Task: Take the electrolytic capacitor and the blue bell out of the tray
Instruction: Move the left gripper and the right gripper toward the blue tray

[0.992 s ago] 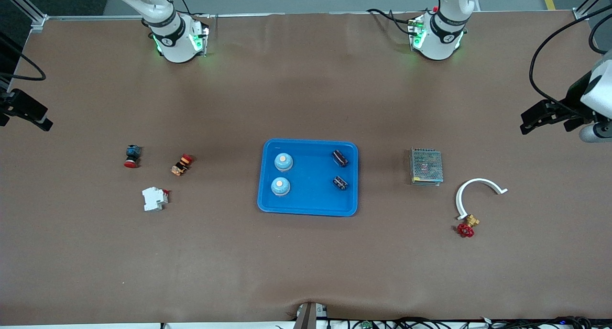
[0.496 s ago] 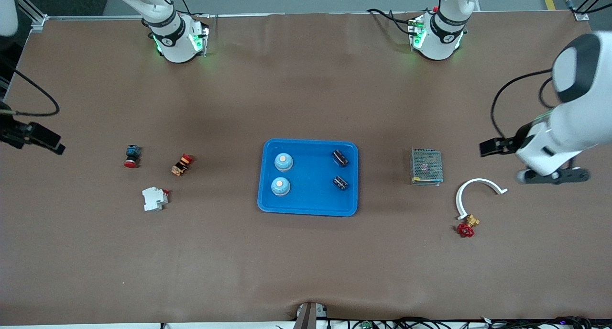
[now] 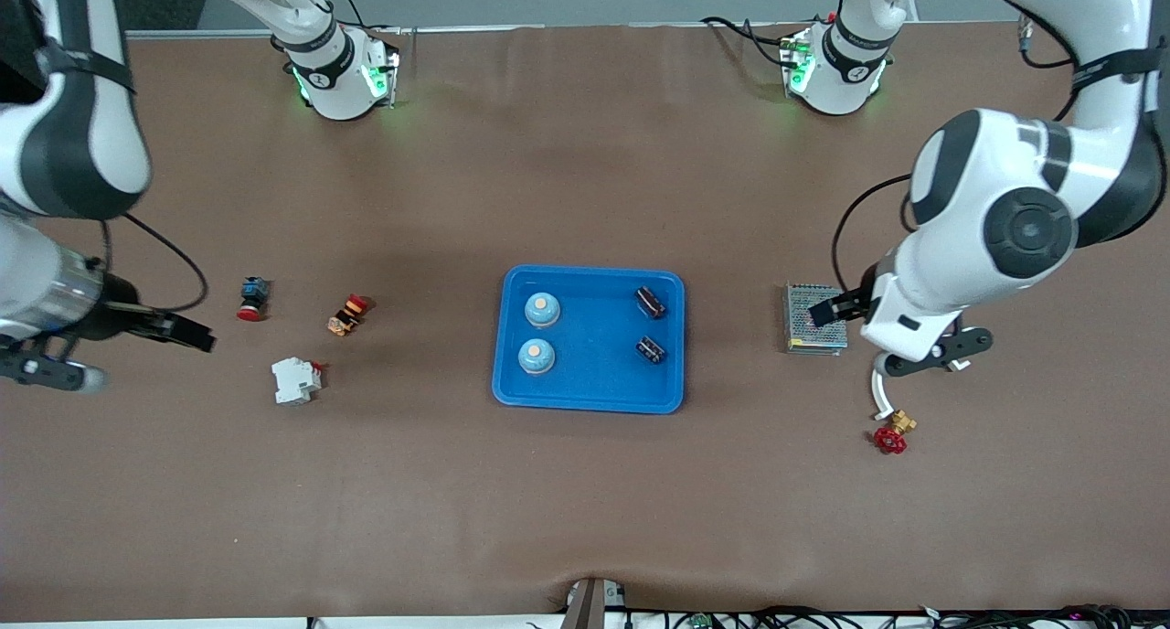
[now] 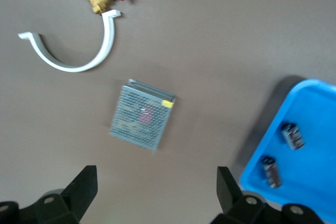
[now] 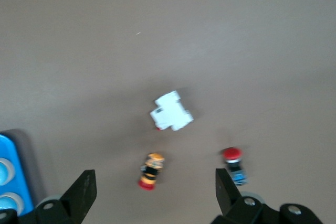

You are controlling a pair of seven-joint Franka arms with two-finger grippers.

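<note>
In the front view, two blue bells (image 3: 542, 310) and two capacitors (image 3: 650, 302) are seen in the tray (image 3: 590, 400); nothing is removed yet. In the left wrist view, the left gripper (image 4: 155, 192) is held open over the mesh box (image 4: 142, 115). In the right wrist view, the right gripper (image 5: 155, 192) is spread wide above a white breaker (image 5: 171, 111). An approach toward the tray seems called for.

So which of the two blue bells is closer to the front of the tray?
The bell nearer the front camera, close to the tray's front rim. The other bell sits farther from the camera, toward the robots' bases.
</note>
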